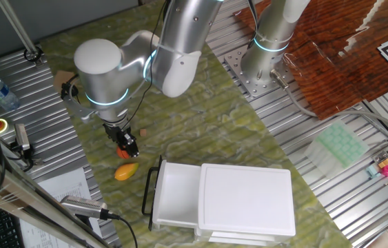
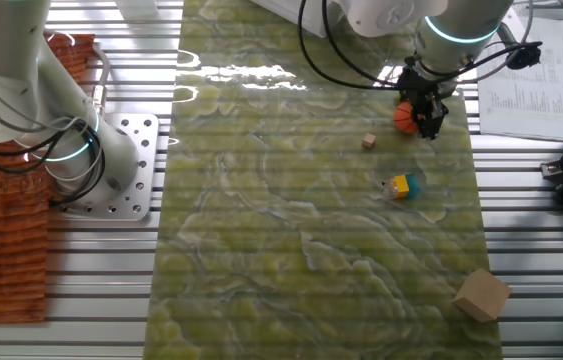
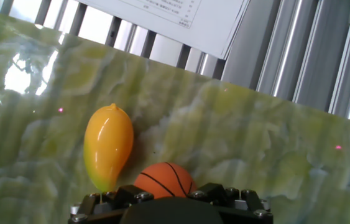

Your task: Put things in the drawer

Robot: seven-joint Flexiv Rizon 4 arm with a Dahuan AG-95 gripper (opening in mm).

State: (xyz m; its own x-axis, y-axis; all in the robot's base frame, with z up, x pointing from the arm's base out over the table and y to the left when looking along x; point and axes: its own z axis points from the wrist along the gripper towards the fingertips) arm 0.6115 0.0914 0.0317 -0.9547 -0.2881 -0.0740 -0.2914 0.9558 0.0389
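On the green marbled tabletop (image 1: pixel 200 131), the black two-finger tool (image 1: pixel 126 146) was seen closed around the orange basketball-like ball with dark lines (image 3: pixel 164 180), which was gripped between its fingers just above the surface. At about ten o'clock from the ball in the hand view, the glossy yellow-orange mango-shaped fruit (image 3: pixel 107 146) lay just beside it. The shallow white tray-like drawer with a black bar handle (image 1: pixel 174 193) was pulled open from the white boxy cabinet (image 1: pixel 247 198), at roughly four o'clock from the tool in one fixed view. The yellow-and-teal block (image 2: pixel 399 186) and tiny brown cube (image 2: pixel 368 142) were left apart on the tabletop.
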